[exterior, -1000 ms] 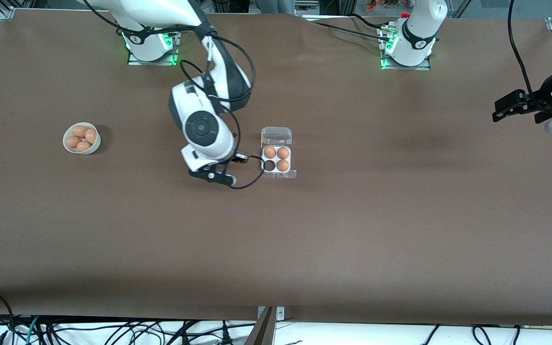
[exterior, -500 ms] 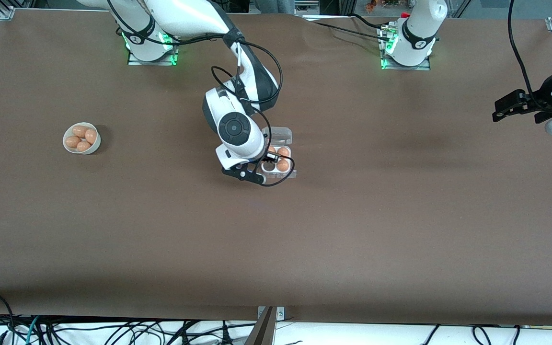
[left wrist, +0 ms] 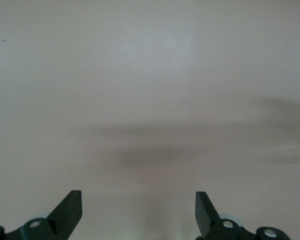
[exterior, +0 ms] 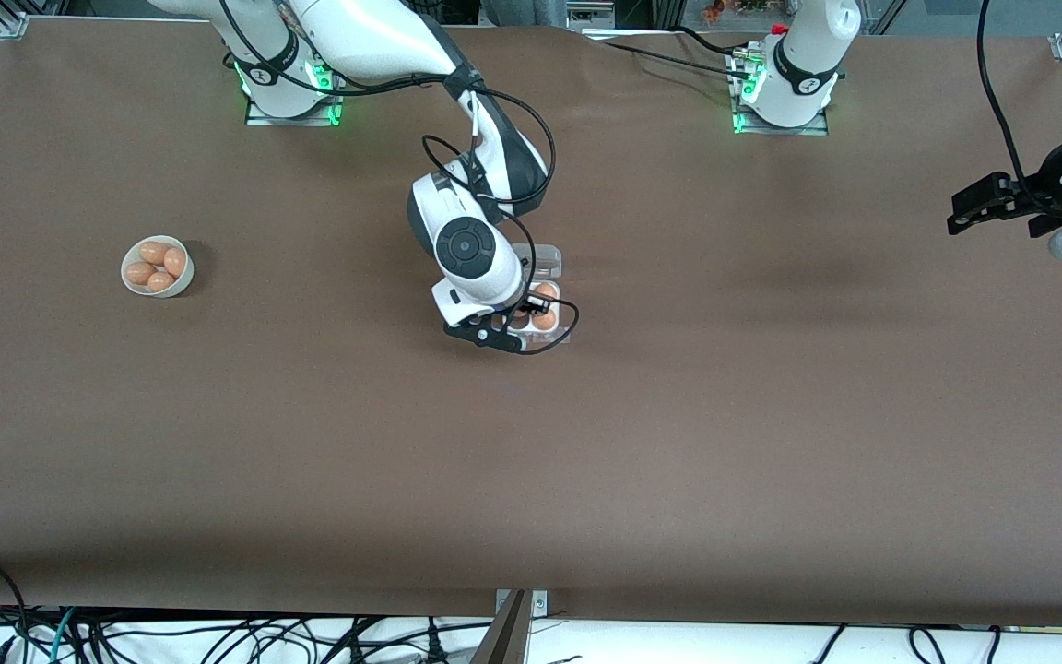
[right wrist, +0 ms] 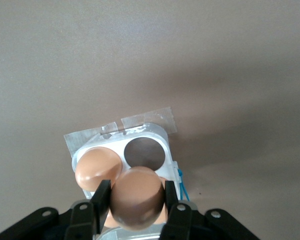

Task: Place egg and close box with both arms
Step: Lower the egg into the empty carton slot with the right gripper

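The clear box (exterior: 545, 261) lies mid-table with its lid open. My right gripper (exterior: 520, 315) hangs over it, shut on a tan-brown egg (right wrist: 137, 200). In the right wrist view the right gripper (right wrist: 136, 192) clamps the egg between its fingers (right wrist: 101, 197), just above the box (right wrist: 157, 132). One round cell (right wrist: 146, 152) stands empty, and another egg (right wrist: 96, 168) sits in the cell beside it. The front view shows two eggs (exterior: 545, 320) in the box; the arm hides the rest. My left gripper (exterior: 957, 212) waits open over the table's left-arm end. Nothing lies between its fingers (left wrist: 70, 210).
A round white bowl (exterior: 183, 283) with several brown eggs stands toward the right arm's end of the table. Clear tape (right wrist: 140, 121) holds the box's edge to the brown table. Cables run along the table edge nearest the front camera.
My right arm has carried the egg toward the left arm's end of the table, from beside the box to over it. The left arm has not moved.
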Controlling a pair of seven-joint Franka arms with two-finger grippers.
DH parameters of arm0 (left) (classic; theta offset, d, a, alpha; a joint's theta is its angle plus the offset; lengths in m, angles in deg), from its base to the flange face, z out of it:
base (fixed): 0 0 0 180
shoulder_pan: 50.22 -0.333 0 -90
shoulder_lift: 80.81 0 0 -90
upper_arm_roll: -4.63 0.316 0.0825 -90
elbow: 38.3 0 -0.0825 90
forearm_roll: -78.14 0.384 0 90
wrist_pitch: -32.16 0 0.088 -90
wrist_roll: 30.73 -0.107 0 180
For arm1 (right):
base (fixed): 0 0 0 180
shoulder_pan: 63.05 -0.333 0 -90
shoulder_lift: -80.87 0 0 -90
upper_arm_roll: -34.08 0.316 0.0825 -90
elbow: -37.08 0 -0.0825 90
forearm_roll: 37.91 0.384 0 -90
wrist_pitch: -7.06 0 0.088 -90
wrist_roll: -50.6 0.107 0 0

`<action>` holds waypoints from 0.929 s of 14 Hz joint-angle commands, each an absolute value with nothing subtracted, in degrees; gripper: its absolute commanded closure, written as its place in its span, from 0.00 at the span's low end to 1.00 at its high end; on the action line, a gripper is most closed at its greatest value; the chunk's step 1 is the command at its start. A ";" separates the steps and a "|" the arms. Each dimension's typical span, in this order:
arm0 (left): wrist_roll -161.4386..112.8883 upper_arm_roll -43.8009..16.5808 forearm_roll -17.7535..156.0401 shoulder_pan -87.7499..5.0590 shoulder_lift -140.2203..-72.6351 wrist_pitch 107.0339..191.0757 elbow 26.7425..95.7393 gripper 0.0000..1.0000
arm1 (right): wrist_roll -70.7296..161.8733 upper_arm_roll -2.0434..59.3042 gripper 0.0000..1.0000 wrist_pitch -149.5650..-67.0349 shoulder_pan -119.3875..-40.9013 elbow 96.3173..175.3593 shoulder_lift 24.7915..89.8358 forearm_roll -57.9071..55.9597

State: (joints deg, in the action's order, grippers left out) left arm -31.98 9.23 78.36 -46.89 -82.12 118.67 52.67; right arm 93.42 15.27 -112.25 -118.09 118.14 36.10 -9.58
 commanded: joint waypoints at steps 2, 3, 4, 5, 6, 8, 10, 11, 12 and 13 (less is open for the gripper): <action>-32.57 9.20 78.93 -46.88 -82.30 117.41 51.35 0.00 | 93.67 15.18 0.59 -113.09 -118.15 116.36 34.55 -8.29; -32.57 9.20 78.93 -46.88 -82.30 117.41 51.35 0.00 | 93.67 15.27 0.50 -113.18 -118.07 116.36 34.46 -8.29; -32.57 9.20 78.93 -46.88 -82.30 117.41 51.44 0.00 | 93.76 15.27 0.37 -113.18 -118.15 116.36 34.46 -8.29; -32.57 9.20 78.93 -46.88 -82.30 117.41 51.35 0.00 | 93.85 15.27 0.18 -113.18 -118.15 116.36 34.46 -8.29; -32.57 9.20 78.93 -46.88 -82.30 117.41 51.44 0.00 | 93.85 15.18 0.09 -113.18 -118.15 116.36 34.46 -8.29; -32.57 9.20 78.93 -46.88 -82.30 117.41 51.35 0.00 | 93.24 15.10 0.01 -113.35 -117.98 116.18 34.63 -8.38; -32.57 9.20 78.93 -46.88 -82.30 117.41 51.35 0.00 | 93.14 15.10 0.00 -113.44 -117.63 115.48 34.81 -8.38; -32.48 9.20 78.93 -46.88 -82.30 117.41 51.35 0.00 | 93.14 14.92 0.00 -113.35 -117.45 115.39 34.99 -8.38; -32.48 9.20 78.93 -46.88 -82.30 117.41 51.35 0.00 | 93.32 14.48 0.00 -113.27 -117.36 115.30 35.33 -8.38; -32.48 9.20 78.93 -46.88 -82.30 117.41 51.35 0.00 | 93.84 13.87 0.00 -113.00 -117.36 115.39 35.51 -8.38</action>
State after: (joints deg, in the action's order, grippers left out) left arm -31.98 9.23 78.36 -46.89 -82.12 118.67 52.67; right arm 93.41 14.59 -113.83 -117.80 116.46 35.37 -9.36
